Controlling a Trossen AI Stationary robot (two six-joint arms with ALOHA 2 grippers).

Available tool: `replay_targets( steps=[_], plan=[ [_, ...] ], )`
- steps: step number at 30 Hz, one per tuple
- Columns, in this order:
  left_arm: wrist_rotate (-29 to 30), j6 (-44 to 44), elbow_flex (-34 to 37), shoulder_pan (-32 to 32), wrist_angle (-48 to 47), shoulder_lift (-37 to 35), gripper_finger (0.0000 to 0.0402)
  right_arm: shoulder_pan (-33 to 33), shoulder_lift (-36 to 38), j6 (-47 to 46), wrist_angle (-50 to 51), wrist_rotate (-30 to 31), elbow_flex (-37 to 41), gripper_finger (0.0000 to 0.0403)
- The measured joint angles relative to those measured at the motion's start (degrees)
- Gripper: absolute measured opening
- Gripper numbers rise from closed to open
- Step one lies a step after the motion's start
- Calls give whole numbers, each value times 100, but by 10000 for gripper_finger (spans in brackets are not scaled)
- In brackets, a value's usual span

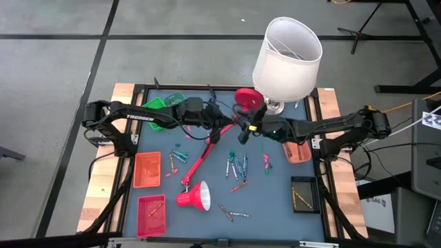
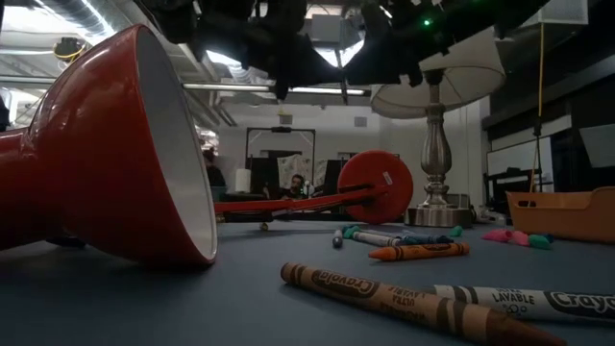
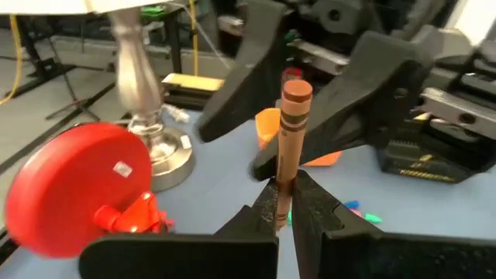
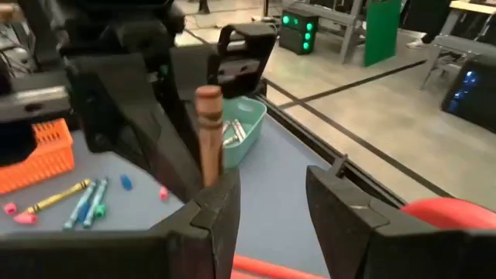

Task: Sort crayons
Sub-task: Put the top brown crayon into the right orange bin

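Our left claw (image 3: 283,209) is clamped shut at frame centre. Our right claw (image 4: 271,198) faces it, fingers spread.

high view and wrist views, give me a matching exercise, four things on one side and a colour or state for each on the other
Things:
1. left gripper
2. right gripper
3. fallen lamp shade
4. upright lamp shade

States:
a. white
b. red, on its side
c. jaws open
d. jaws shut on the brown crayon

Pairs: 1-d, 2-c, 3-b, 4-a
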State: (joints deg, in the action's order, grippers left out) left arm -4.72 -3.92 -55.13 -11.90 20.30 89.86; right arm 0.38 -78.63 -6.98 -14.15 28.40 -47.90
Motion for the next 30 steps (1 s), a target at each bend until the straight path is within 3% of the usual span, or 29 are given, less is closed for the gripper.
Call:
replay_targets(
  steps=[10,20,24,30],
  plan=[
    [-65,236,0,7,6,0,0,-238,0,133,84,-695,0,149],
    [-15,303,0,4,-123,0,0,-229,56,470,1411,-783,-4,149],
    [-15,328,0,2,-180,0,0,-227,326,492,1729,-803,-2,149],
    [-20,601,0,4,-176,0,0,-229,844,734,1646,-1362,-2,149]
  ],
)
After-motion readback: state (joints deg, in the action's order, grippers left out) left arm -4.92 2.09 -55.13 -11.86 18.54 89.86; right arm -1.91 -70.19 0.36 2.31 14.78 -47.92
